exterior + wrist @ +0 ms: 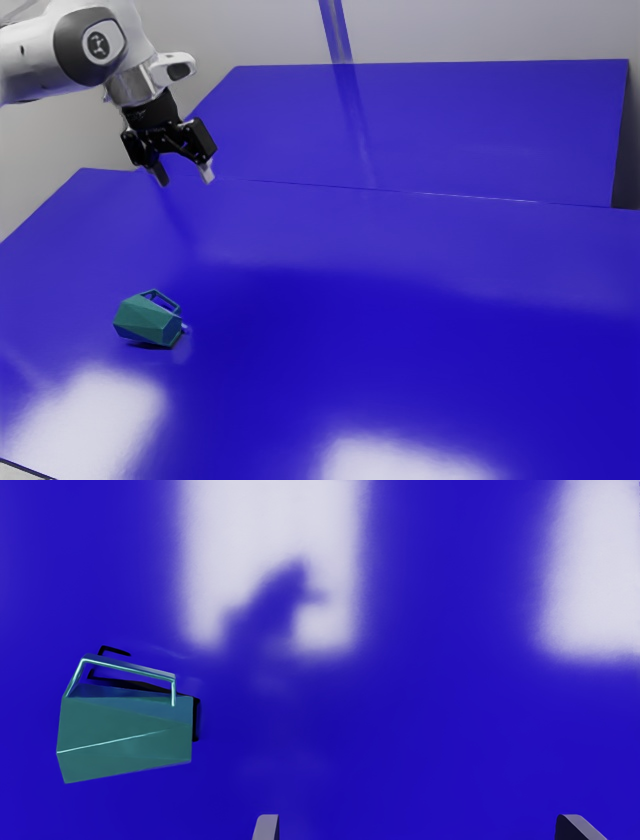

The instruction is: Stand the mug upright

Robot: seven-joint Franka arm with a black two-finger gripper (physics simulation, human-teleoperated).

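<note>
Glossy blue table (400, 340) with the faceted teal mug (147, 321) lying sideways on it, black two-finger gripper (184, 178) above it, wide open, empty (reach stage, I'd say); next: align, grip, rotate upright.

Round emblem (98, 44) on white arm (30, 62), too small to read.

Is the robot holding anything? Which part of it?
Nothing: the open gripper is empty, and the mug lies on its side on the table, apart from it.
</note>
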